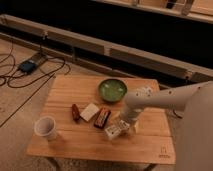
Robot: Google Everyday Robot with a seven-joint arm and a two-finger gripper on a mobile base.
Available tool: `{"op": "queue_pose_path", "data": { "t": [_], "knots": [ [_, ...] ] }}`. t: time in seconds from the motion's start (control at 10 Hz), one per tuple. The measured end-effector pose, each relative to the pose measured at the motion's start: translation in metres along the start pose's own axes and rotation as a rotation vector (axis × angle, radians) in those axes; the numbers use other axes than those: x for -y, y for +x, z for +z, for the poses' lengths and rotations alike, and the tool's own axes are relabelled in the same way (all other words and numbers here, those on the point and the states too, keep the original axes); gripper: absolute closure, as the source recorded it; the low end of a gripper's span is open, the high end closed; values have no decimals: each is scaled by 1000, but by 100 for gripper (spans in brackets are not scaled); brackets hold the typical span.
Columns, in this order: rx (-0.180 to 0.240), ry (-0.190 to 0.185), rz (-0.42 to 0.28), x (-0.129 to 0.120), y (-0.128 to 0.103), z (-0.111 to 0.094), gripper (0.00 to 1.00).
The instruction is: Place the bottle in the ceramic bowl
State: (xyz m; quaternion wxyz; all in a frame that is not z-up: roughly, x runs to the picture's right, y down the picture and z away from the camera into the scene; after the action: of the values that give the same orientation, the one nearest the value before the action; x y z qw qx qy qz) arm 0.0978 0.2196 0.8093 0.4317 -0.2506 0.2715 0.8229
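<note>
The gripper (123, 126) hangs low over the front of the wooden table (70, 95), jaws spread and holding nothing, right at the bottle (112, 131), which lies on the wood. The green ceramic bowl (112, 90) sits farther back, apart. A white paper cup (45, 127) stands at the left.

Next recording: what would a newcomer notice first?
The pale arm reaches in from the picture's right, its open gripper low over the white bottle at the front middle of the table. The green ceramic bowl sits behind, a white paper cup at front left.
</note>
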Motion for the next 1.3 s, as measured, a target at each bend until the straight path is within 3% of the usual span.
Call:
{"op": "queue_pose_path", "data": {
  "t": [0.4,1.1,1.3],
  "knots": [
    [-76,23,19,-9,-3,31,24],
    [-82,23,22,-9,-3,25,97],
    [-82,6,31,-1,-3,25,100]
  ]
}}
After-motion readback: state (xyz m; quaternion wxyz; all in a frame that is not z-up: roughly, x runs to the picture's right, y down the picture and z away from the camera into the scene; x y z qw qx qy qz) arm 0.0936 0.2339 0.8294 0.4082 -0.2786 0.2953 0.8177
